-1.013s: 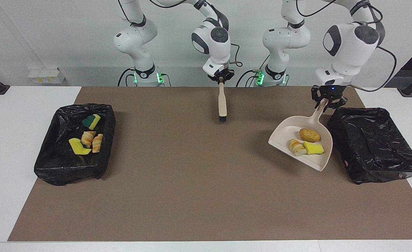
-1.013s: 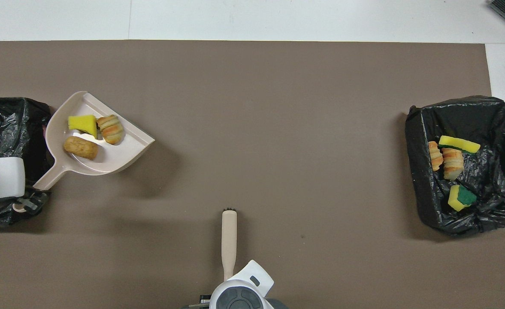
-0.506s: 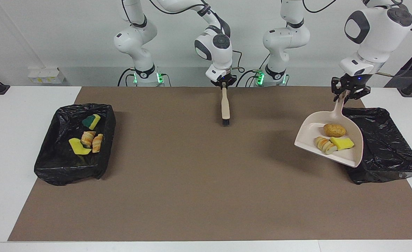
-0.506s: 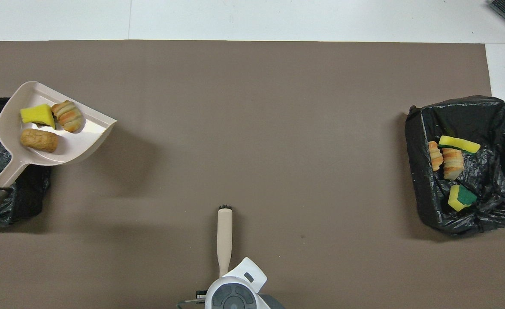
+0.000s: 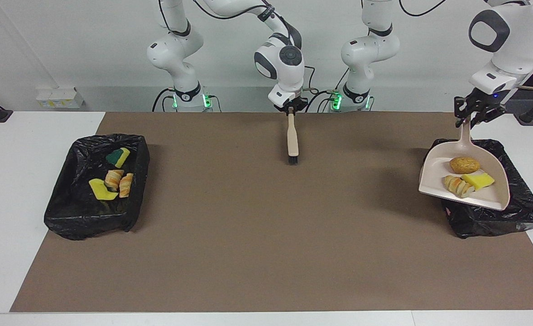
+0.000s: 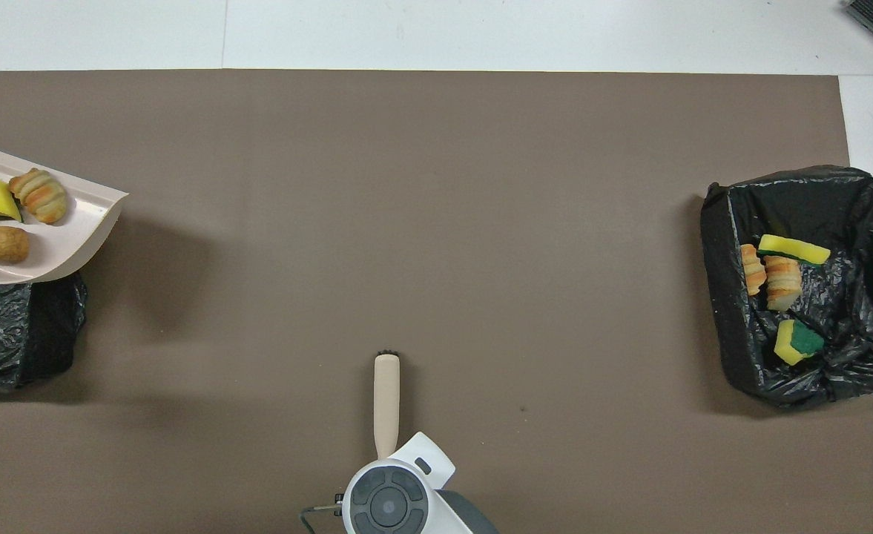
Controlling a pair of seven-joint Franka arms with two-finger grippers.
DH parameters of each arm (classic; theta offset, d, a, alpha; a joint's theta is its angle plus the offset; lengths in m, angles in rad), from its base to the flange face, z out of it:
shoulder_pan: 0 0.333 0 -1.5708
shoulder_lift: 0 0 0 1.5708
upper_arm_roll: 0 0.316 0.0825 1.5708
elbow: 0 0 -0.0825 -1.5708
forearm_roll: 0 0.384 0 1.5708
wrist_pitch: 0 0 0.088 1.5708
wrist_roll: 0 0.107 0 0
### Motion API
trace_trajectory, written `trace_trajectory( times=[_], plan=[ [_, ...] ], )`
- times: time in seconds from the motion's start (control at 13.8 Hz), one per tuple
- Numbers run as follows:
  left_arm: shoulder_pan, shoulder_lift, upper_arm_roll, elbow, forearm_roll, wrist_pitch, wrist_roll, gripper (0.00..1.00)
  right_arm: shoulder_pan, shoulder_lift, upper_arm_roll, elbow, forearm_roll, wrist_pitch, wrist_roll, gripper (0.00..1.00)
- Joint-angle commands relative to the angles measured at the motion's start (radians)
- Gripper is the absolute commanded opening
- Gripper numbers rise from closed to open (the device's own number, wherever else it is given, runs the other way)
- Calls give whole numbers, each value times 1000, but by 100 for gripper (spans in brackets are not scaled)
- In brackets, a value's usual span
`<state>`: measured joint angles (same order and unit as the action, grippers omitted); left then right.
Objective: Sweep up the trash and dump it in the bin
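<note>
My left gripper is clamped on the handle of the beige dustpan, which it holds up in the air over the black-lined bin at the left arm's end of the table. Three pieces of trash ride in the pan: a golden-brown bread lump closest to the handle, a yellow sponge scrap and a striped pastry-like lump toward the pan's open lip. From overhead I see the pan covering part of that bin; what shows of the liner holds nothing I can make out.

My right gripper is closed on the end of the beige brush, which rests bristles-down on the brown mat near the middle of the table.

The second black-lined bin sits at the right arm's end. Inside it lie a green-and-yellow sponge, a yellow sponge scrap, and two striped bread lumps side by side, touching the yellow scrap.
</note>
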<state>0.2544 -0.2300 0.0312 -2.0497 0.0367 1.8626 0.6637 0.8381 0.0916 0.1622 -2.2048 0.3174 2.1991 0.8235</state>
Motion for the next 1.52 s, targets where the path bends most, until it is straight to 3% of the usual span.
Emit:
trace_trajectory(
  times=[0.0,0.14,0.29,0.51,0.65,1.01,1.09,1.16,1.3,1.45],
  plan=[
    [89,20,12,57,35,-33,14,0,-17,14,5,33,-24,-53,-9,30],
    [155,76,16,156,123,-51,132,0,-23,16,5,39,-35,-68,-9,38],
    [239,167,27,270,134,-42,282,0,-27,22,5,54,-35,-78,-6,40],
    [302,260,29,345,178,-20,427,0,-77,-18,4,80,-35,-122,-11,50],
    [296,310,26,374,383,42,532,0,-146,-85,7,77,-32,-145,-14,62],
    [246,340,24,364,477,110,657,0,-296,-229,-1,79,-38,-281,-65,87],
    [217,340,23,362,535,115,665,0,-333,-255,-9,83,-38,-289,-92,90],
    [177,340,22,361,624,118,674,0,-385,-286,-12,88,-38,-298,-101,100],
    [158,340,22,361,693,124,769,0,-499,-326,-13,120,-50,-364,-153,100],
    [161,340,22,359,727,154,835,0,-598,-319,-10,215,-121,-482,-249,100]
  ],
)
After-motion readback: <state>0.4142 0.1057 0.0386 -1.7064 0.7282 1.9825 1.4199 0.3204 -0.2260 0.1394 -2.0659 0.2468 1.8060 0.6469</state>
